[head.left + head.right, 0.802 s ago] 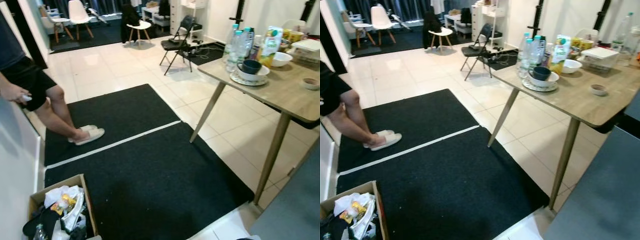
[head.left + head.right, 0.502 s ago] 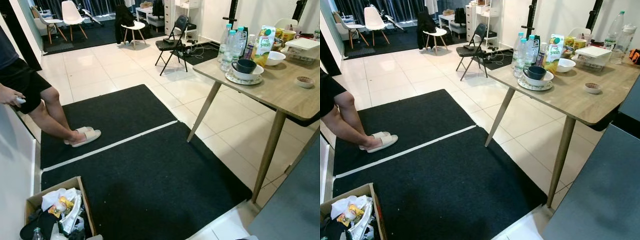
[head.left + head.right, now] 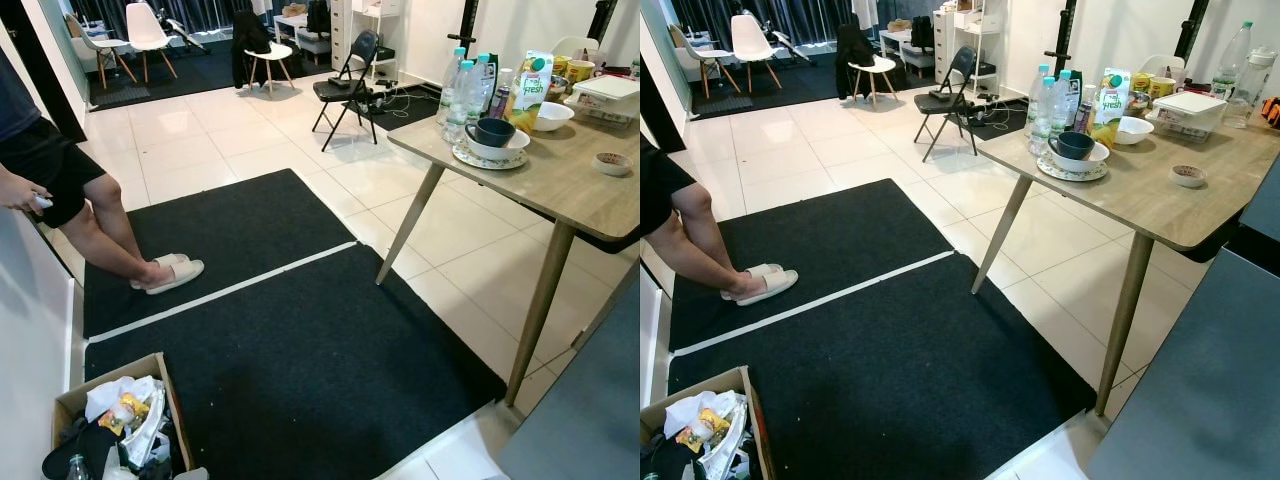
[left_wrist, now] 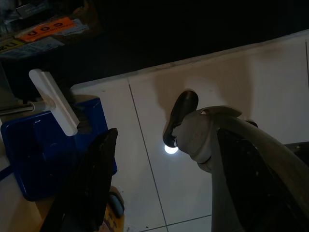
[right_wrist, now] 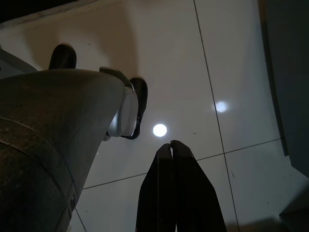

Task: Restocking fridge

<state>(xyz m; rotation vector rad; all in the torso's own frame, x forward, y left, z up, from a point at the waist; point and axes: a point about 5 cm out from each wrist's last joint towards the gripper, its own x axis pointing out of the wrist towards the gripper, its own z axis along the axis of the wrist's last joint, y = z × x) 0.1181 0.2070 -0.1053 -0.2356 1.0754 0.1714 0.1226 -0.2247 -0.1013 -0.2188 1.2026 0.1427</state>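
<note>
Left eye view looks down on a white tiled floor (image 3: 200, 150) with a large black mat (image 3: 300, 350) crossed by a white tape line (image 3: 230, 290). A wooden table (image 3: 560, 180) on slanted legs stands along the mat's right edge. At the table's far corner stand clear water bottles (image 3: 462, 85) with a green juice carton (image 3: 530, 90) just beside them, and nearer the front edge a dark mug sits in a white bowl on a plate (image 3: 492, 140). A small bowl (image 3: 612, 163) lies apart toward the table's right side, and a white lidded container (image 3: 610, 92) sits at the back. A person (image 3: 70, 200) in black shorts and white slippers stands at the mat's left edge. A cardboard box (image 3: 115, 420) of rubbish sits at the mat's near left corner. A black folding chair (image 3: 345, 90) stands beyond the table. In the wrist views both arms hang over tile: the left gripper (image 4: 159, 193) has its fingers spread apart beside a blue box (image 4: 43, 145), and the right gripper (image 5: 174, 150) has its fingers pressed together, holding nothing.
</note>
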